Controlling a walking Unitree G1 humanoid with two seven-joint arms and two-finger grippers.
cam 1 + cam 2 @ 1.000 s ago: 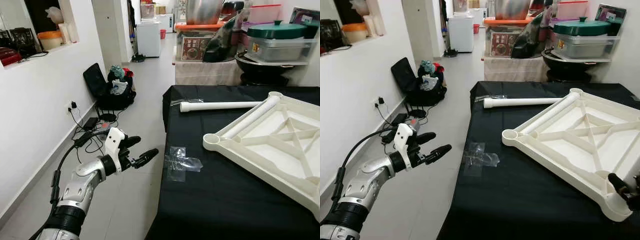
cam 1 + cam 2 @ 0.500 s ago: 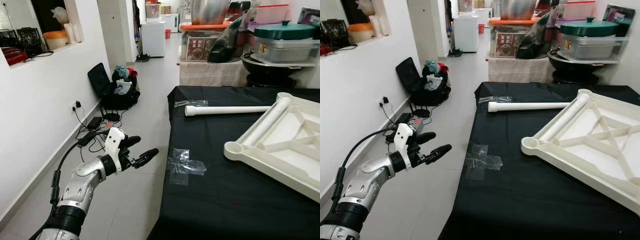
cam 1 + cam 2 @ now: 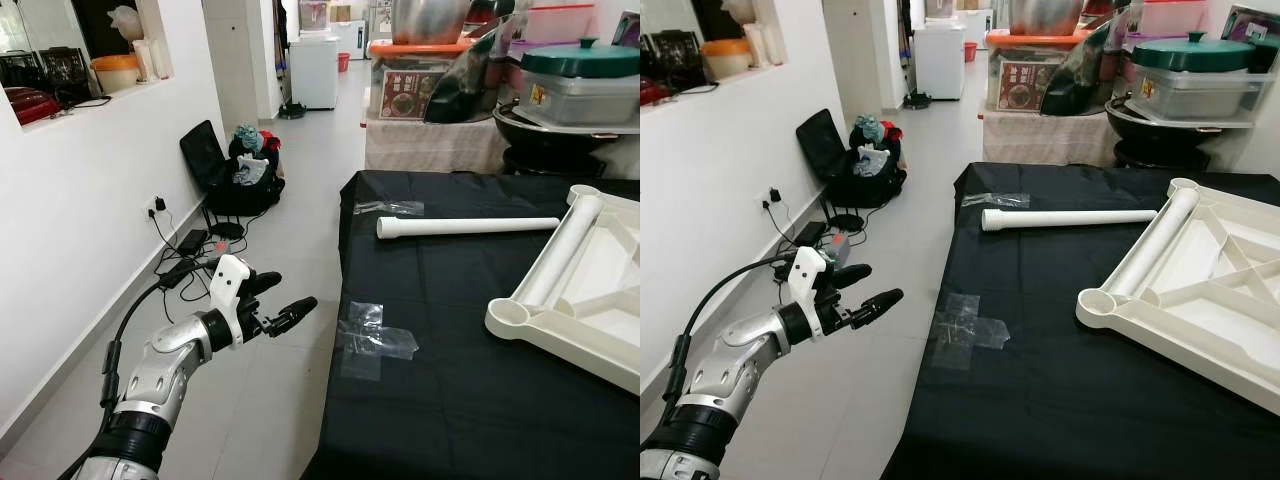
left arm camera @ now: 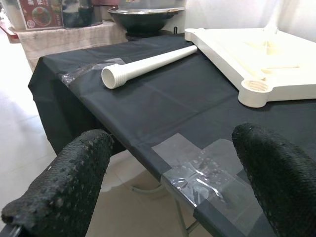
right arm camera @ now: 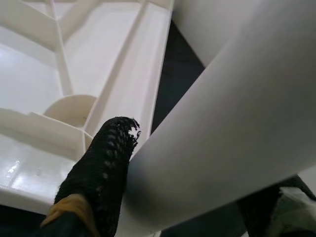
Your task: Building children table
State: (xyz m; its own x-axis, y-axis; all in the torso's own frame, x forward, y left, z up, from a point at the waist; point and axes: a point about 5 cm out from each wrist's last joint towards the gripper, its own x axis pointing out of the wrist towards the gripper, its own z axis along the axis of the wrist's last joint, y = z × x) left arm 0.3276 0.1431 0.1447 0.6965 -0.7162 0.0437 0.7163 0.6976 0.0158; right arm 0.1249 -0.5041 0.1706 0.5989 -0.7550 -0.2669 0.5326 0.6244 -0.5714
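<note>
One white leg (image 5: 232, 113) is pinched in the right gripper (image 5: 187, 197); the left gripper (image 3: 272, 302) is spread. The leg looks light, stiff and slippery, so grip its middle.

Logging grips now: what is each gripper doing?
Left gripper: open, empty, beside the black table.
Right gripper: fingers closed around a white table leg.

A black bag (image 3: 225, 170) stuffed with clothes sits on the grey tiled floor (image 3: 290, 250); a white fridge (image 3: 315, 70) stands beyond.
</note>
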